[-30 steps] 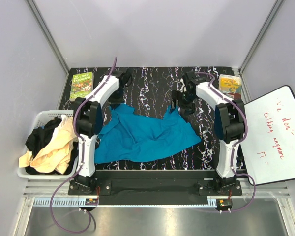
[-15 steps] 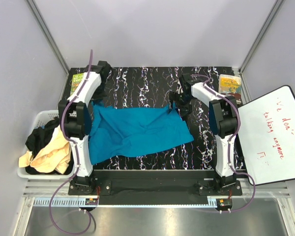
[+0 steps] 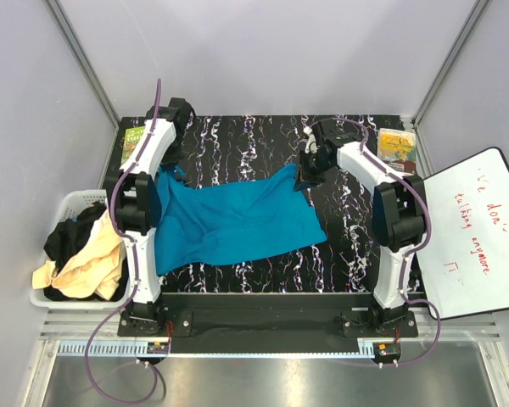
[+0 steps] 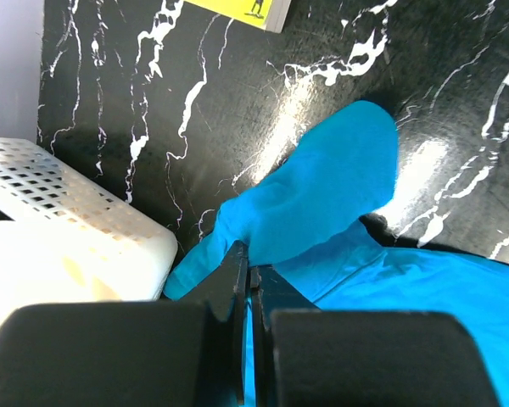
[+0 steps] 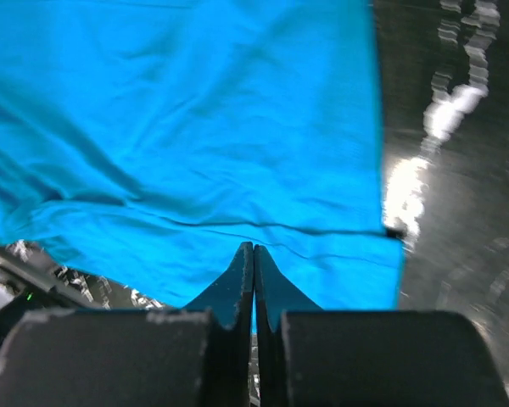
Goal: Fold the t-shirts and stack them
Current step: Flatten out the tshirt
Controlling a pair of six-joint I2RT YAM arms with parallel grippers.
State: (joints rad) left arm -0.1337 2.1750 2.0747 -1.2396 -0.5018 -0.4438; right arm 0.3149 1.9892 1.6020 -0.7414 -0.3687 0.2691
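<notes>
Teal t-shirt tauter; jaws' pinch wrist-view only

A green book lies on the black marbled table, just left of the left pincer. A white slatted basket sits nearer, off the table's edge. Right of the right pincer lies a yellow book, and beyond it a whiteboard.

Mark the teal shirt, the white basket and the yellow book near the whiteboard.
teal shirt (image 3: 237, 222): top external view, middle of the spread fabric.
white basket (image 3: 81, 196): top external view, far rim.
yellow book (image 3: 397, 144): top external view, centre of its cover.
</notes>
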